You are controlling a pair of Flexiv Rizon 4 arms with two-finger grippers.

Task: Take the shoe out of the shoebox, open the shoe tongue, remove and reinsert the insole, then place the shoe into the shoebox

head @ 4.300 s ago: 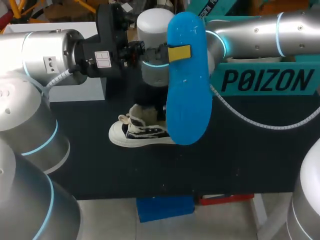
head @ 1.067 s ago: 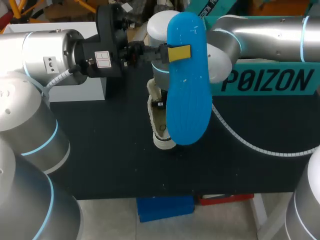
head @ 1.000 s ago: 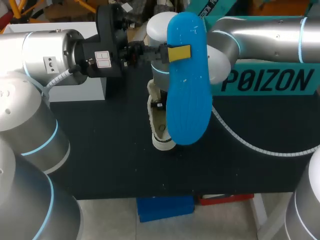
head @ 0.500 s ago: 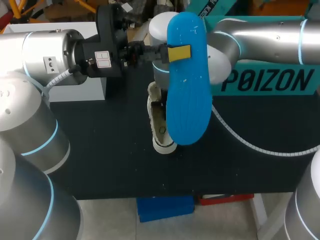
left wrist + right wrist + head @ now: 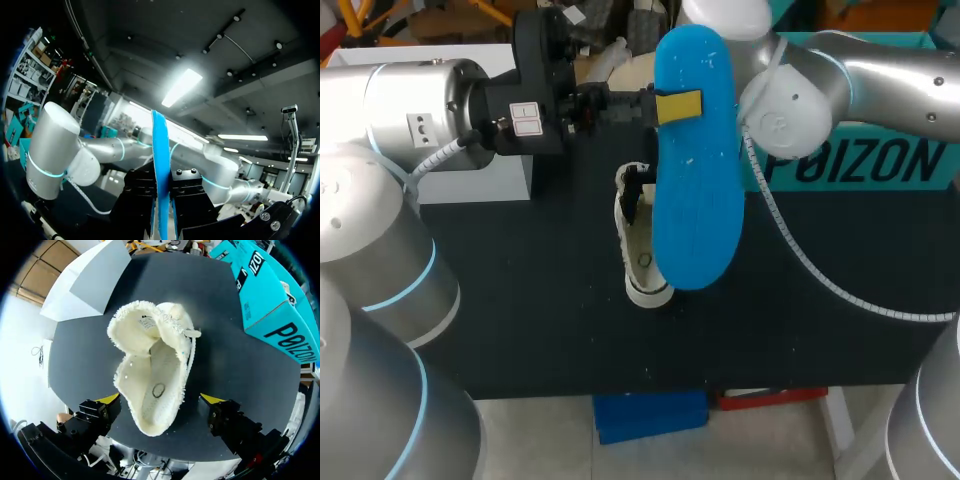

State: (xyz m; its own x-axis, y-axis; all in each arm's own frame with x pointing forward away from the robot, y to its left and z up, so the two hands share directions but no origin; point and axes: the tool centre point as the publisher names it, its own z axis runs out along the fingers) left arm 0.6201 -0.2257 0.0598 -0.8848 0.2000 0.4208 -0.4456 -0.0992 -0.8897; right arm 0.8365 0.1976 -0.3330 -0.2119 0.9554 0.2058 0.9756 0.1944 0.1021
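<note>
Head view: shoe (image 5: 642, 250) out of shoebox (image 5: 860, 160), sole-down on bench (image 5: 520, 300), tongue (image 5: 175, 325) laid back; insole (image 5: 695, 180) removed, clamped aloft in left gripper (image 5: 660, 106); right gripper (image 5: 160, 400) spread and empty above shoe; reinsertion and boxing outstanding.

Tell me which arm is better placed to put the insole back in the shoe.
Left. The left gripper is shut on the blue insole, held high above the shoe; the right gripper is open and empty above it.
</note>
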